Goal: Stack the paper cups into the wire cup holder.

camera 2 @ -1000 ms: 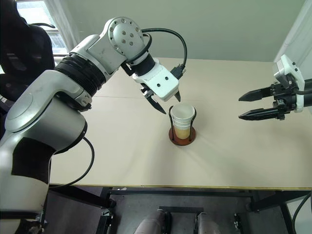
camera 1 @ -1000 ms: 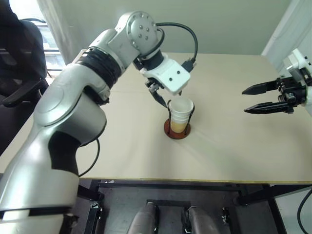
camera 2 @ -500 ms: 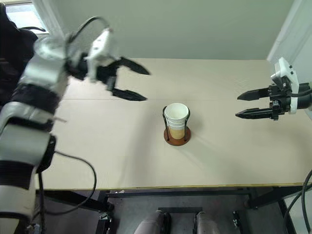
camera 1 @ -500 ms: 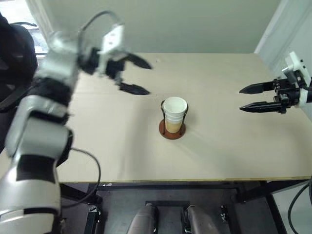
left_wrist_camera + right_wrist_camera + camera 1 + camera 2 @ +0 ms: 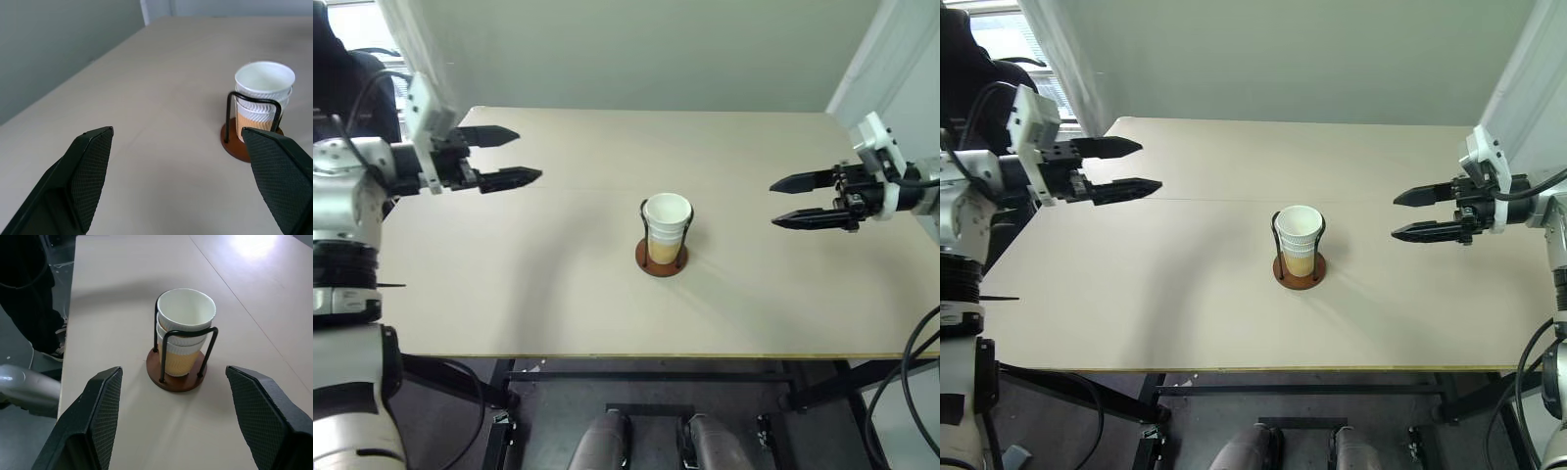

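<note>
The paper cups [image 5: 666,225] stand nested in one stack inside the wire cup holder [image 5: 661,260], upright at the middle of the table; the stack also shows as paper cups [image 5: 185,328] in the right wrist view and paper cups [image 5: 263,95] in the left wrist view. My left gripper [image 5: 516,156] hovers open over the table's far left, well apart from the holder, with nothing between its fingers. At the table's right side my right gripper [image 5: 786,202] is open and empty, pointing toward the holder from a distance.
The beige table [image 5: 558,294] carries nothing but the holder. A dark office chair [image 5: 969,59] stands beyond the left edge, a grey wall runs behind the table, and a white curtain [image 5: 881,59] hangs at the far left.
My left arm has swung away from the cup stack to the table's left side, its gripper turned level and open. The right gripper has edged slightly inward. The camera view has shifted.
</note>
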`<control>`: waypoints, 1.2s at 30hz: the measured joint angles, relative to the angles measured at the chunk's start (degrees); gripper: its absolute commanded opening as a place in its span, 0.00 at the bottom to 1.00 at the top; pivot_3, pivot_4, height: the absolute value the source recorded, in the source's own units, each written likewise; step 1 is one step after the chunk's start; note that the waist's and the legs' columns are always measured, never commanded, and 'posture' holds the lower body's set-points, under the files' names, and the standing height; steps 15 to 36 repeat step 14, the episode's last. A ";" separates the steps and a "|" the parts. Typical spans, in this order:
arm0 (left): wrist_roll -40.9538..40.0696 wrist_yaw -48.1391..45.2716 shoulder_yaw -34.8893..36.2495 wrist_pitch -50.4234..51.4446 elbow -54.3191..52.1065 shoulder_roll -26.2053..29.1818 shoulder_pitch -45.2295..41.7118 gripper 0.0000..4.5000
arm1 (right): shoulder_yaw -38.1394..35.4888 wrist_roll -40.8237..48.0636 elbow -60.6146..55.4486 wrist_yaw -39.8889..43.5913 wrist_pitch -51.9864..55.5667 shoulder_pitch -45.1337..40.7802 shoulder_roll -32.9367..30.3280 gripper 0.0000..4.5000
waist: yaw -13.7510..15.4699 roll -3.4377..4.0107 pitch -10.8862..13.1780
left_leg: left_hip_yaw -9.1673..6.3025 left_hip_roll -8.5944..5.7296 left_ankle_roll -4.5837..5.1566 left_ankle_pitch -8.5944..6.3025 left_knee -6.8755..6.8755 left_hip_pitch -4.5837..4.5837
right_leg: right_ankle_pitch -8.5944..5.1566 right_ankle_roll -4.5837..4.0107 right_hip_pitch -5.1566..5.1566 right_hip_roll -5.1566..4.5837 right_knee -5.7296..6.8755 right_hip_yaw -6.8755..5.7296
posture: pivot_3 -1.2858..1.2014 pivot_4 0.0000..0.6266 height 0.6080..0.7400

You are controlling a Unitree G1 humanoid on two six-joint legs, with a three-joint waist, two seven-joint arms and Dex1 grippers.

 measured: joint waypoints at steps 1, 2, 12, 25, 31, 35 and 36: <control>0.15 0.22 0.49 0.05 0.09 0.06 -0.01 0.99 | 0.16 -0.13 -0.45 0.03 0.51 -0.30 0.58 0.76 | -0.06 0.00 0.00 | -0.01 0.02 -0.10 0.06 -0.08 0.04 | 0.03 -0.05 0.00 0.01 0.01 0.00 | 0.52 0.24 1.00; 0.43 0.24 0.72 0.19 0.40 0.12 -0.07 0.99 | 0.59 -0.43 -0.82 0.10 0.94 -0.65 1.04 0.76 | -0.14 0.00 0.00 | -0.02 0.03 -0.22 0.13 -0.21 0.09 | 0.05 -0.08 -0.01 0.02 0.02 0.00 | 0.52 0.24 1.00; 3.57 -1.38 1.83 2.64 2.37 1.79 0.15 0.99 | 2.02 -1.06 -2.11 1.54 1.39 0.39 4.11 0.76 | -0.23 -0.06 -0.01 | -0.04 0.03 -0.32 0.49 -0.82 -0.04 | 0.08 -0.16 -0.40 0.02 -0.05 -0.01 | 0.52 0.24 1.00; 3.42 -2.38 2.36 4.00 1.53 2.36 0.98 0.99 | 2.02 -1.07 -2.36 1.64 1.04 0.81 4.06 0.76 | -0.24 -0.07 -0.01 | -0.05 0.04 -0.23 0.45 -0.82 -0.04 | 0.00 -0.15 -0.41 0.04 -0.07 -0.02 | 0.52 0.24 1.00; 3.42 -2.38 2.36 4.00 1.53 2.36 0.98 0.99 | 2.02 -1.07 -2.36 1.64 1.04 0.81 4.06 0.76 | -0.24 -0.07 -0.01 | -0.05 0.04 -0.23 0.45 -0.82 -0.04 | 0.00 -0.15 -0.41 0.04 -0.07 -0.02 | 0.52 0.24 1.00; 3.42 -2.38 2.36 4.00 1.53 2.36 0.98 0.99 | 2.02 -1.07 -2.36 1.64 1.04 0.81 4.06 0.76 | -0.24 -0.07 -0.01 | -0.05 0.04 -0.23 0.45 -0.82 -0.04 | 0.00 -0.15 -0.41 0.04 -0.07 -0.02 | 0.52 0.24 1.00; 3.42 -2.38 2.36 4.00 1.53 2.36 0.98 0.99 | 2.02 -1.07 -2.36 1.64 1.04 0.81 4.06 0.76 | -0.24 -0.07 -0.01 | -0.05 0.04 -0.23 0.45 -0.82 -0.04 | 0.00 -0.15 -0.41 0.04 -0.07 -0.02 | 0.52 0.24 1.00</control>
